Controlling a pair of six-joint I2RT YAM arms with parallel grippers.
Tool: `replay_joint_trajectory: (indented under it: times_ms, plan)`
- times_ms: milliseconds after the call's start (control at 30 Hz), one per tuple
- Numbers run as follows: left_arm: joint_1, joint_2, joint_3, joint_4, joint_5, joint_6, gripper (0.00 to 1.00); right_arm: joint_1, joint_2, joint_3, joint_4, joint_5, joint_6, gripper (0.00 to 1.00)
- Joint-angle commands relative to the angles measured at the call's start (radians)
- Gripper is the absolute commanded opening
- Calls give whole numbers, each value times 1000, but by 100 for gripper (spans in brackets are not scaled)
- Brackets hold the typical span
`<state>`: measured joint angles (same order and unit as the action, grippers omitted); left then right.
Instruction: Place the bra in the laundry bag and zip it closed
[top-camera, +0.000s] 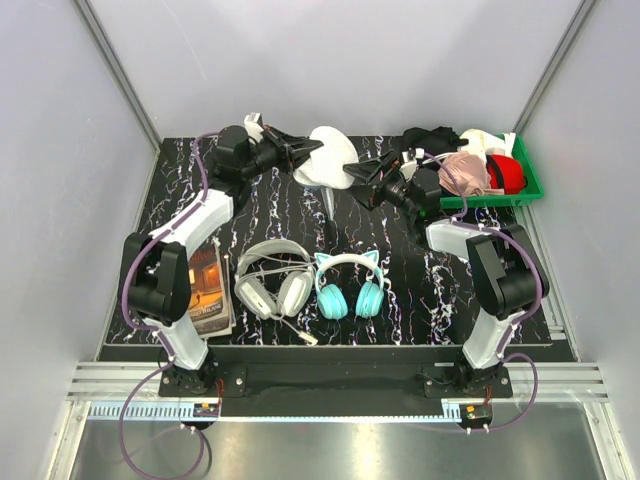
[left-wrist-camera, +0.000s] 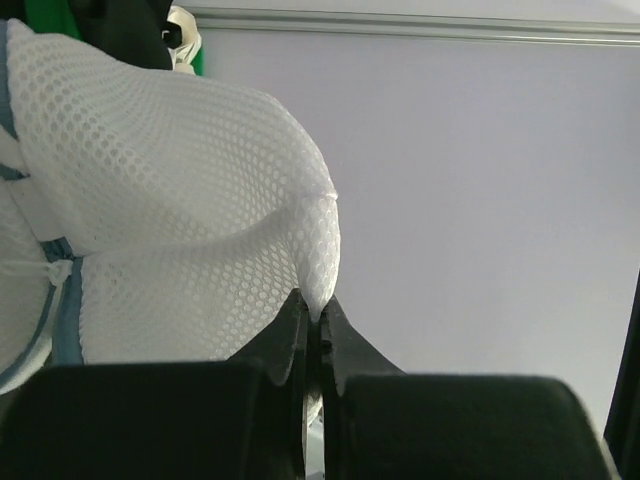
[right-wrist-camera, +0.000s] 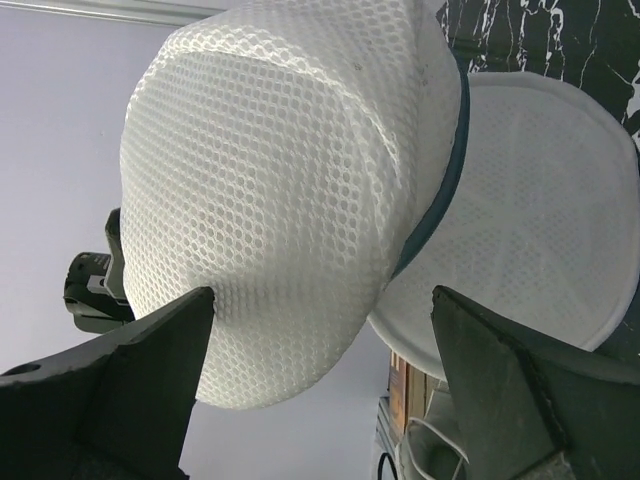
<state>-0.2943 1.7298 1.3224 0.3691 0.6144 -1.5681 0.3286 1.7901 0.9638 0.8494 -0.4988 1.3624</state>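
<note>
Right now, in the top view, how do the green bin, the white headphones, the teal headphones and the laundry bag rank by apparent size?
1. green bin
2. white headphones
3. teal headphones
4. laundry bag, which looks smallest, but it seems raised toward the camera, so its place is unsure

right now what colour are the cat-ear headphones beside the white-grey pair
The cat-ear headphones are turquoise with a pale headband, clearest in the top external view.

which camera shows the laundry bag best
Right wrist: the laundry bag fills the frame, with its mesh dome, dark rim band and flat half all clear, in front of the open right gripper. Left wrist shows only mesh pinched in the shut left gripper. Top external shows it small, between the two grippers.
</note>
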Motion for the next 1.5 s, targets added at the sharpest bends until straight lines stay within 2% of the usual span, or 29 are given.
replay_joint_trajectory:
  times_ms: [0,33,100,133,167,200,233,267,300,333,367,400,433,467,500,533,567,633,667,767,900,1000,1133,1233,1267,1367,1400,1433,1467]
  plan:
    - [-17,-19,-14,15,77,26,0,3,-29,47,93,3,38,88]
    - [-17,-13,-8,-34,85,46,0,3,-44,47,89,3,37,72]
    - [-16,-6,11,-87,93,126,0,0,-58,56,63,-3,21,59]
    - [-14,-4,17,-166,90,160,0,-2,-76,59,45,-6,12,42]
    - [-11,-4,35,-211,87,195,2,-5,-87,62,-13,-7,-12,34]
    - [-8,-1,49,-246,71,277,6,-6,-100,69,-50,-17,-31,25]
    - [-6,4,69,-357,59,331,10,-11,-124,72,-87,-24,-51,15]
    - [-5,5,125,-427,42,389,24,-13,-138,75,-170,-29,-95,0]
    - [-5,11,159,-493,-3,522,33,-22,-153,87,-231,-24,-121,0]
    - [-6,13,193,-627,-36,589,41,-22,-185,98,-377,-18,-156,0]
    - [-12,11,255,-689,-107,708,65,-25,-202,148,-473,-8,-249,0]
    - [-17,2,277,-766,-146,765,73,-25,-213,183,-580,24,-300,0]
    - [-28,-9,296,-800,-191,823,81,-25,-218,222,-759,31,-345,0]
    - [-64,-33,329,-826,-299,939,90,-23,-216,289,-836,40,-415,0]
    - [-90,-45,340,-860,-359,995,94,-23,-213,320,-921,66,-437,0]
    - [-120,-62,343,-863,-417,1048,96,-23,-206,346,-1041,80,-463,0]
    - [-194,-94,339,-860,-535,1145,97,-25,-201,389,-1088,92,-471,0]
    - [-285,-117,330,-840,-657,1256,97,-25,-190,424,-1204,127,-468,0]
    - [-375,-134,315,-828,-758,1358,97,-23,-184,455,-1226,132,-467,0]
    - [-501,-165,242,-733,-843,1492,97,-23,-175,510,-1297,144,-456,0]
    - [-528,-173,175,-628,-809,1511,99,-23,-175,572,-1355,140,-430,0]
    - [-531,-147,193,-637,-818,1517,96,-22,-190,595,-1379,132,-399,0]
    - [-534,-96,251,-676,-900,1534,84,-22,-209,601,-1391,115,-353,0]
    - [-533,-52,303,-691,-918,1551,66,-23,-219,601,-1398,103,-327,0]
    - [-531,-33,317,-691,-903,1556,56,-23,-224,602,-1400,100,-325,0]
    - [-517,2,371,-697,-823,1527,35,-23,-236,613,-1415,118,-330,3]
    - [-510,11,386,-716,-806,1508,12,-23,-238,619,-1423,123,-336,8]
    - [-502,20,417,-725,-803,1481,0,-25,-235,627,-1438,126,-361,13]
    - [-473,31,423,-733,-767,1415,0,-25,-233,654,-1454,140,-380,18]
